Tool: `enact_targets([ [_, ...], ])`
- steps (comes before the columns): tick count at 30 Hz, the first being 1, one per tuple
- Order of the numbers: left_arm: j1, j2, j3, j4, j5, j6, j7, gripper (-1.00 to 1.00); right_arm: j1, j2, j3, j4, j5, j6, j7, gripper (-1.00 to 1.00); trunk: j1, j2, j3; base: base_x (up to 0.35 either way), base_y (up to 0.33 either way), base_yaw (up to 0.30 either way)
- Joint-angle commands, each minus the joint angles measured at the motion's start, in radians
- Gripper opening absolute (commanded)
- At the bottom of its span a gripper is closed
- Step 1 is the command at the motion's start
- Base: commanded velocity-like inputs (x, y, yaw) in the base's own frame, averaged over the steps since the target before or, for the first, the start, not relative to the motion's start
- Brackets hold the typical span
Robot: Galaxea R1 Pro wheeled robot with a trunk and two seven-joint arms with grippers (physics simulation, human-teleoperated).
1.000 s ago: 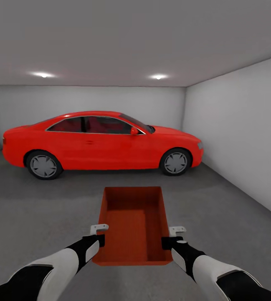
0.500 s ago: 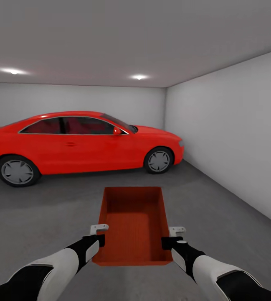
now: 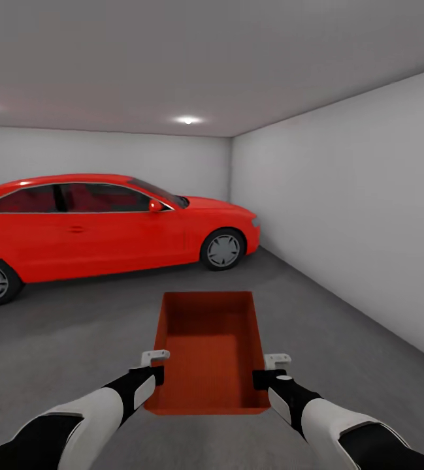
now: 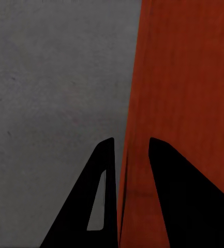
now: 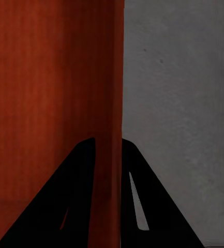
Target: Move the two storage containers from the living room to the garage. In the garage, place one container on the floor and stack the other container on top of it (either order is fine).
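I carry one orange-red storage container in front of me, held off the dark grey concrete floor of the garage. My left gripper is shut on its left wall, seen up close as the container wall between the black fingers. My right gripper is shut on the right wall, one finger on each side. The bin is empty. The second container is out of view.
A red car stands across the garage ahead and to the left. A pale grey wall runs along the right. Open concrete floor lies between me, the car and the wall.
The whole view has swung to the right: the car slid left in the picture and the right wall takes up more of it. The bin and both arms keep their place.
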Motion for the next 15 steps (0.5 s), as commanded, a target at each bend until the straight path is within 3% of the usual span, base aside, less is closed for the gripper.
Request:
enact_targets([
  [1, 0.000, 0.009, 0.021, -0.006, -0.007, -0.010, 0.012, -1.00, 0.000, 0.000, -0.004, 0.003, -0.015, 0.000, -0.005, -1.00, 0.000, -0.001, 0.000, 0.000, 0.000, -0.283],
  [15, 0.000, 0.009, 0.021, -0.005, -0.006, -0.010, 0.012, -1.00, 0.000, 0.000, -0.004, 0.003, -0.015, 0.000, -0.005, -1.00, 0.000, -0.001, 0.000, 0.000, 0.000, -0.282],
])
